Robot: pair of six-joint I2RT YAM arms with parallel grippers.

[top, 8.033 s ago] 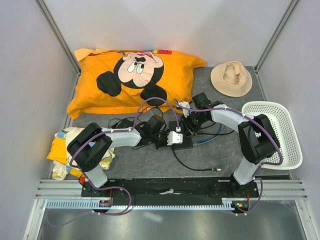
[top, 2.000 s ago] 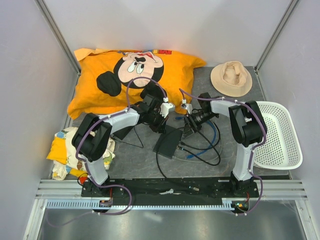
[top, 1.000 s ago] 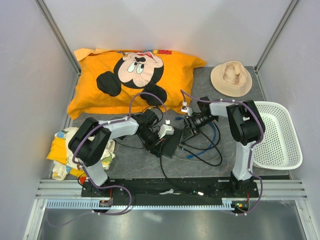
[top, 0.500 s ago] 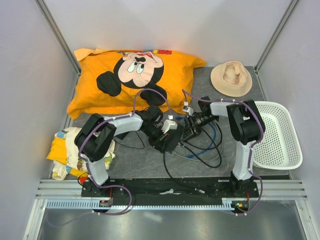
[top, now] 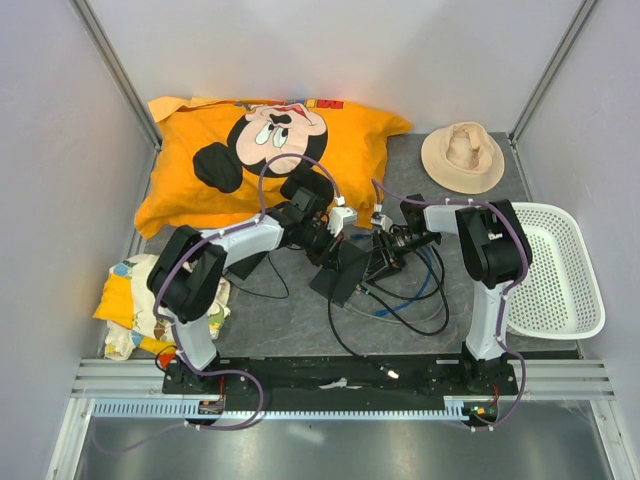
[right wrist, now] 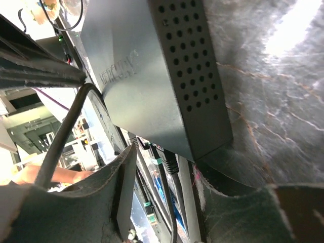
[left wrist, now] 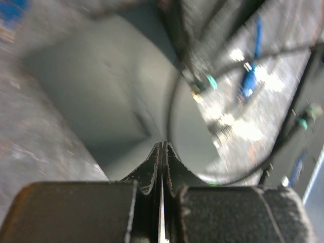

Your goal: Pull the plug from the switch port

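The switch lies mid-desk and is probably light and apt to slide. The plug on its 3 o'clock edge looks stiff and is best pinched by its body. The left gripper has its jaws clenched; the right gripper has its jaws spread around the switch's end.

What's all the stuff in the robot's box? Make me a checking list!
Surface: grey speckled mat.
Job's things: black switch lies slanted mid-mat; black plugs sit in its edge.
Clutter: orange Mickey pillow, tan hat, white basket, patterned cloth.
Grippers: left fingers shut above the switch; right fingers open by its plug edge.
Cables: black and blue loops beside the switch.
Surroundings: grey walls.
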